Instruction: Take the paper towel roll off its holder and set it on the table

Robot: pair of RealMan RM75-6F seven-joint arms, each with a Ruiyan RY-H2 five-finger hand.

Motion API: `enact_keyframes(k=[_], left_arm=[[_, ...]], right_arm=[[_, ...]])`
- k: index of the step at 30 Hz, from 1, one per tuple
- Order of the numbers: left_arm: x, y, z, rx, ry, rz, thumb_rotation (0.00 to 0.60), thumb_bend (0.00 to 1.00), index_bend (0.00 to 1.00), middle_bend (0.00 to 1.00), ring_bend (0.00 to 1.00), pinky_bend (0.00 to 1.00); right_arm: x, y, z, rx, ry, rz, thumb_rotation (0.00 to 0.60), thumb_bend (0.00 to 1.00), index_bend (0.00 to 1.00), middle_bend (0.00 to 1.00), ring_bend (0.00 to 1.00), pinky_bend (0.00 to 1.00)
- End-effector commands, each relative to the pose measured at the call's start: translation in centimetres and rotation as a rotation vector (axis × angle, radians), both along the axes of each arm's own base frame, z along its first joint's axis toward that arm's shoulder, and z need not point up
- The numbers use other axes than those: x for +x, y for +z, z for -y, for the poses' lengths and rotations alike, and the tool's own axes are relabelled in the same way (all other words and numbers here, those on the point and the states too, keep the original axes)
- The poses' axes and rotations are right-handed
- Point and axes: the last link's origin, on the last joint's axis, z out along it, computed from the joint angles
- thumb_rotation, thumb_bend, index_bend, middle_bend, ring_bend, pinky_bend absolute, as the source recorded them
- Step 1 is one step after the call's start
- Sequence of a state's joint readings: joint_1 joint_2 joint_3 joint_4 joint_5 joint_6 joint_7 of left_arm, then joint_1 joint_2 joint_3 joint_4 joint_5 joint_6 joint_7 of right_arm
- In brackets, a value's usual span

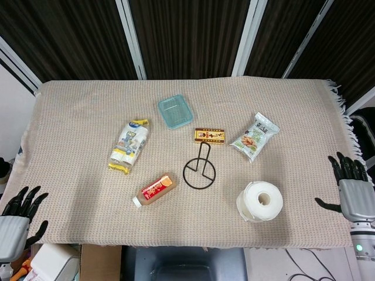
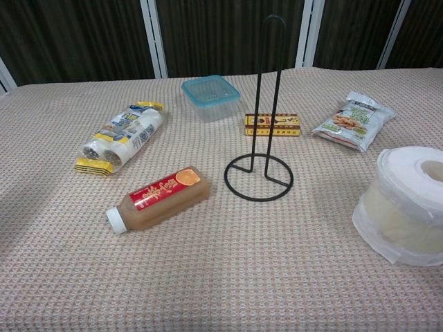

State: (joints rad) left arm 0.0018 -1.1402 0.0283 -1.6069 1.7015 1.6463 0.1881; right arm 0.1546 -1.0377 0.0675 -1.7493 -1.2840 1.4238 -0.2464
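Roll (image 1: 260,202) off holder (image 1: 199,170), standing on end on table (image 1: 82,99), near front edge, slightly tilted; could tip or roll off. Right hand (image 1: 350,188) empty, fingers spread, well clear. Left hand (image 1: 16,218) empty, fingers apart, at table's corner

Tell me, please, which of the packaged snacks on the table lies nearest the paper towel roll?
The green-and-white snack bag, just beyond the paper towel roll. The yellow box and the blue-and-yellow pack lie farther left.
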Motion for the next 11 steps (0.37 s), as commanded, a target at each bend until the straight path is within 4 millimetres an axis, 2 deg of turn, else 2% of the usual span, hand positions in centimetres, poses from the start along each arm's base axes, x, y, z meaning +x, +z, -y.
enact_keyframes(k=[1,11], left_arm=[[0.0,-0.02,-0.05,0.0,-0.001,-0.003,0.6,0.37,0.19,0.09,0.0,0.19],[-0.08,0.18,-0.04,0.009,0.0,0.007,0.6,0.37,0.19,0.09,0.0,0.19]], right_arm=[[-0.09,-0.1,-0.05,0.004,-0.003,0.003,0.6,0.14,0.0,0.02,0.0,0.0],[-0.05,-0.78,-0.23,0.028,0.0,0.025,0.6,0.15,0.0,0.02,0.0,0.0]])
